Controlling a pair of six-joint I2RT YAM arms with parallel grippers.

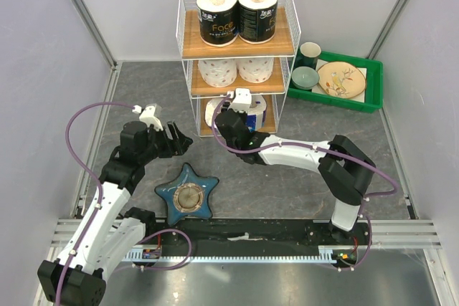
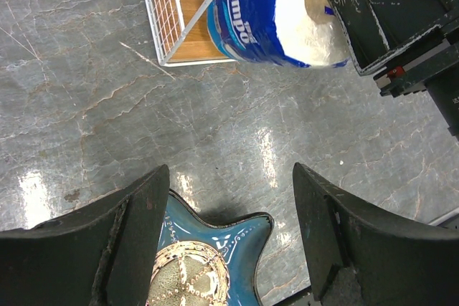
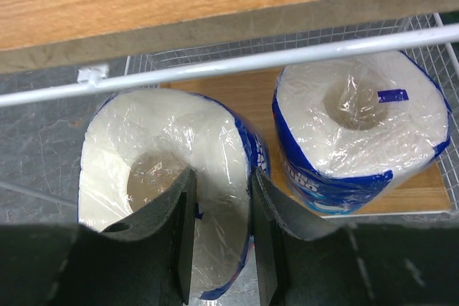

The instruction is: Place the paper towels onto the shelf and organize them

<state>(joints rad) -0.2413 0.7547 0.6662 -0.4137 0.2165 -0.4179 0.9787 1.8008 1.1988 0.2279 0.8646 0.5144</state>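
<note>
The shelf (image 1: 188, 42) stands at the back, with two black-wrapped paper towels (image 1: 217, 16) on the top tier and two white ones (image 1: 217, 71) on the middle tier. My right gripper (image 1: 233, 109) is shut on a blue-white roll (image 3: 172, 127), one finger in its core and one outside. This roll (image 1: 212, 114) sits at the bottom tier's front left corner, jutting out over the floor (image 2: 265, 12). The second blue-white roll (image 3: 358, 127) stands upright beside it on the bottom tier (image 3: 251, 98). My left gripper (image 2: 229, 173) is open and empty above the floor.
A blue star-shaped dish (image 1: 188, 198) lies on the floor under my left gripper; it also shows in the left wrist view (image 2: 208, 249). A green tray (image 1: 371, 84) holding cups and a plate sits right of the shelf. Grey walls enclose the sides.
</note>
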